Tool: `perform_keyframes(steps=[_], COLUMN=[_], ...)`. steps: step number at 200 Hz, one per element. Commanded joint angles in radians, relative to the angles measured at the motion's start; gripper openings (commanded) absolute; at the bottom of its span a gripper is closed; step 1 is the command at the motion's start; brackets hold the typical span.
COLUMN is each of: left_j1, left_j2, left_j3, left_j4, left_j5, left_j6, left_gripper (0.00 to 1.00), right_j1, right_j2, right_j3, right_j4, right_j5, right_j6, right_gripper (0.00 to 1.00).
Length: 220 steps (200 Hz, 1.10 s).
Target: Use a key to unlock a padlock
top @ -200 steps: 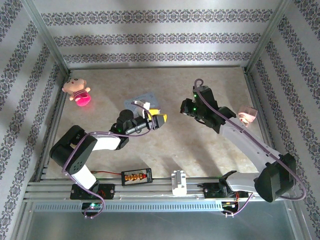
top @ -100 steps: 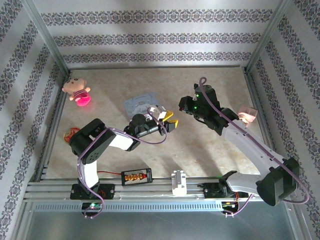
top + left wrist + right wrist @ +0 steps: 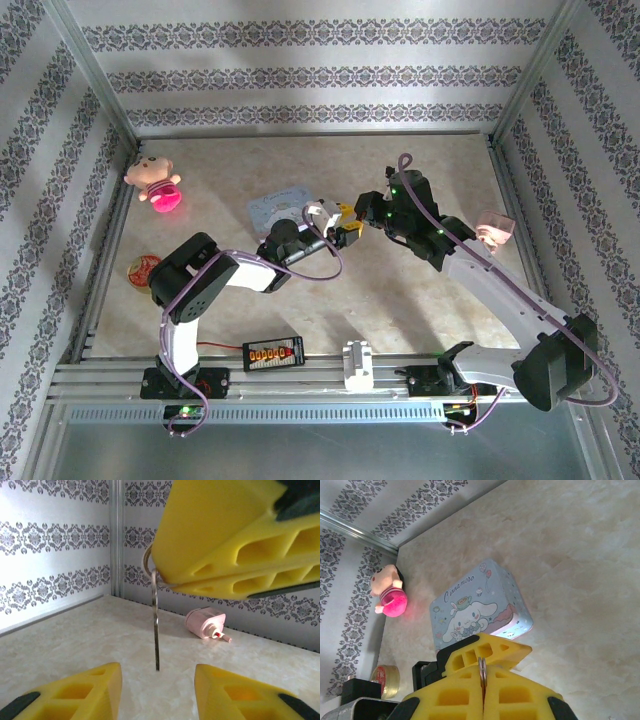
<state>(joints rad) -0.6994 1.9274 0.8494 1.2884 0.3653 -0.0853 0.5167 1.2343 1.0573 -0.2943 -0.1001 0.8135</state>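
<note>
Your left fingers and right fingers crowd together mid-table, the key hanging in the left pair's gap. The tin sits just beyond the left wrist. Near-centre counter is open; doll and jar hug the left side, pink object the right.

Right tool pinching thin metal ring, perhaps a key, blue tin beyond, pink doll left
</note>
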Motion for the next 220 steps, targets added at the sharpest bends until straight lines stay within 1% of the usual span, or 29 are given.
perform_keyframes(steps=[1, 36, 51, 73, 85, 120, 130, 143, 152, 163, 169, 180, 193, 210, 220], left_j1=[-0.013, -0.014, -0.014, -0.013, -0.013, -0.010, -0.002, 0.019, 0.040, 0.058, 0.064, 0.064, 0.064, 0.064, 0.064], left_j2=[0.018, 0.024, 0.020, 0.008, 0.001, -0.052, -0.083, -0.144, -0.194, -0.256, -0.290, -0.344, -0.390, -0.429, -0.443], left_j3=[0.039, 0.057, 0.053, 0.041, 0.032, -0.016, -0.038, -0.051, -0.042, -0.017, 0.004, 0.058, 0.133, 0.218, 0.263], left_j4=[0.060, 0.061, 0.061, 0.061, 0.060, 0.043, 0.012, -0.112, -0.263, -0.478, -0.616, -0.896, -1.202, -1.492, -1.628], left_j5=[-0.003, -0.003, -0.005, -0.011, -0.015, -0.011, 0.010, 0.074, 0.148, 0.230, 0.273, 0.309, 0.318, 0.294, 0.284], left_j6=[0.029, 0.032, 0.033, 0.032, 0.033, 0.051, 0.053, 0.047, 0.053, 0.099, 0.146, 0.262, 0.404, 0.551, 0.620], left_gripper=[0.38, 0.29, 0.23, 0.10, 0.00, 0.00, 0.00, 0.00, 0.00, 0.00, 0.00, 0.00, 0.00, 0.00, 0.00], right_j1=[0.016, 0.018, 0.017, 0.017, 0.016, 0.009, 0.000, -0.024, -0.041, -0.060, -0.068, -0.073, -0.073, -0.067, -0.056], right_j2=[0.008, 0.007, 0.005, 0.005, 0.007, 0.010, 0.001, -0.017, -0.033, -0.055, -0.067, -0.089, -0.109, -0.130, -0.140], right_j3=[-0.007, -0.013, -0.017, -0.022, -0.022, -0.021, -0.022, -0.024, -0.026, -0.033, -0.038, -0.046, -0.055, -0.069, -0.079], right_j4=[0.027, 0.027, 0.027, 0.027, 0.028, 0.023, 0.021, 0.020, 0.021, 0.021, 0.020, 0.020, 0.020, 0.025, 0.032], right_j5=[-0.020, -0.018, -0.014, -0.007, -0.007, -0.023, -0.041, -0.093, -0.134, -0.187, -0.217, -0.261, -0.317, -0.380, -0.417], right_j6=[0.012, 0.013, 0.013, 0.012, 0.010, -0.015, -0.040, -0.086, -0.124, -0.175, -0.208, -0.266, -0.338, -0.414, -0.458], right_gripper=[0.00, 0.00, 0.00, 0.00, 0.00, 0.00, 0.09, 0.22, 0.30, 0.35, 0.36, 0.37, 0.37, 0.37, 0.37])
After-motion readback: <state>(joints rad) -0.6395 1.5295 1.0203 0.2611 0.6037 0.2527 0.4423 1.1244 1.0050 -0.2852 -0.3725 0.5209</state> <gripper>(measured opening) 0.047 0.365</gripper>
